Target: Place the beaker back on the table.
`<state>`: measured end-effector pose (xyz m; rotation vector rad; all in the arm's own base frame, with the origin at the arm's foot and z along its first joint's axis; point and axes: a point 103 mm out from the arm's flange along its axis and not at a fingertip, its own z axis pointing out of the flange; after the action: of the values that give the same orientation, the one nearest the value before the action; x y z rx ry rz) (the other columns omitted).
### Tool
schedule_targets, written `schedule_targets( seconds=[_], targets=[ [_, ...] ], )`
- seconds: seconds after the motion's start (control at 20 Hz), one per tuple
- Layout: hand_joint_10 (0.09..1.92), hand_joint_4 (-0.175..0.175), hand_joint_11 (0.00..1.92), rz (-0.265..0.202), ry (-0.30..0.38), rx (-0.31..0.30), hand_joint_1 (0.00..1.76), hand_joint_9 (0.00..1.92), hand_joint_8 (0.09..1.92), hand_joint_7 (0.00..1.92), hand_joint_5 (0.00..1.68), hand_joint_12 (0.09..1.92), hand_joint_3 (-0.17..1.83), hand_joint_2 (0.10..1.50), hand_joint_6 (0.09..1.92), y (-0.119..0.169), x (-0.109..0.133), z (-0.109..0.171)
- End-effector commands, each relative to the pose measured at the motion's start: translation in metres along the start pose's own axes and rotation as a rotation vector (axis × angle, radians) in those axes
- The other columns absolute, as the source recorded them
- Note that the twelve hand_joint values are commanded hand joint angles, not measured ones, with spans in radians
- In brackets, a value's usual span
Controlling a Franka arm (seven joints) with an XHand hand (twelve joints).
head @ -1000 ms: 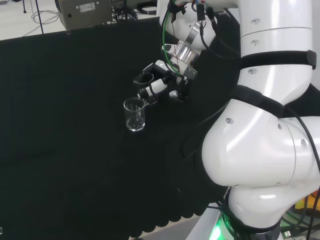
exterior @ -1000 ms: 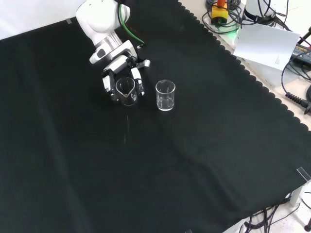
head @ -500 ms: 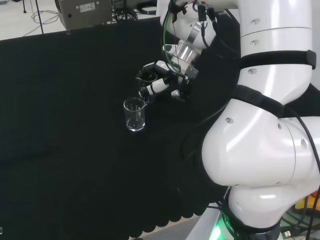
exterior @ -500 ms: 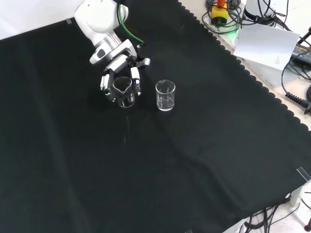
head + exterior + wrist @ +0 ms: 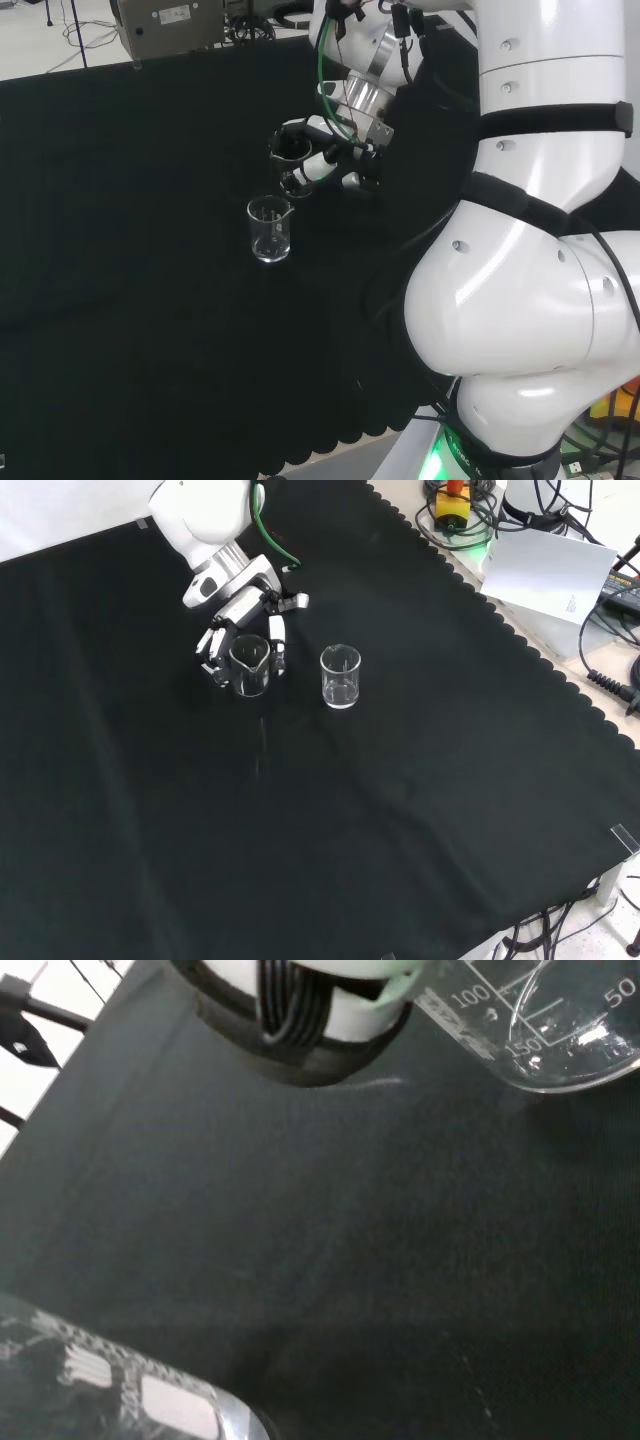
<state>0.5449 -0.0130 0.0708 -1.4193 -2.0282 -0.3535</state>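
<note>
A clear glass beaker (image 5: 249, 666) sits inside the robot hand (image 5: 243, 630), whose black and white fingers (image 5: 277, 644) curl round its sides; it stands upright, its long axis vertical and mouth facing up, with a pouring lip that points toward the front camera. Whether its base touches the surface (image 5: 330, 820) cannot be told. A second clear beaker (image 5: 340, 676) stands upright on the black cloth just beside the robot hand, to its right in the front view and nearer the camera in the head view (image 5: 270, 229). The cloth has a scalloped edge; beyond it lie cables and a sheet of paper (image 5: 550, 572). In the wrist view the held beaker's printed scale (image 5: 480, 1010) shows, cut off at the edge.
</note>
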Motion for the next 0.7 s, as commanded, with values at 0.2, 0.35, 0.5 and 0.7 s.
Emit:
schedule_targets(
  seconds=[0.2, 0.35, 0.5, 0.7],
  targets=[
    [0.09, -0.042, 0.17, 0.068, -0.072, 0.086, 1.10, 0.77, 0.71, 0.49, 0.38, 1.39, -0.17, 0.93, 0.63, 0.0009, 0.0024, -0.0011],
    [0.09, -0.044, 0.17, 0.080, -0.065, 0.090, 1.09, 0.76, 0.71, 0.48, 0.38, 1.39, -0.17, 0.93, 0.62, 0.0001, 0.0010, -0.0012],
    [0.09, -0.049, 0.16, 0.095, -0.043, 0.096, 1.08, 0.75, 0.71, 0.46, 0.37, 1.39, -0.17, 0.92, 0.59, -0.0011, -0.0016, -0.0007],
    [0.09, -0.057, 0.02, 0.115, -0.037, 0.131, 1.02, 0.56, 0.69, 0.20, 0.30, 1.38, -0.17, 0.91, 0.38, -0.0019, -0.0049, 0.0003]
  ],
)
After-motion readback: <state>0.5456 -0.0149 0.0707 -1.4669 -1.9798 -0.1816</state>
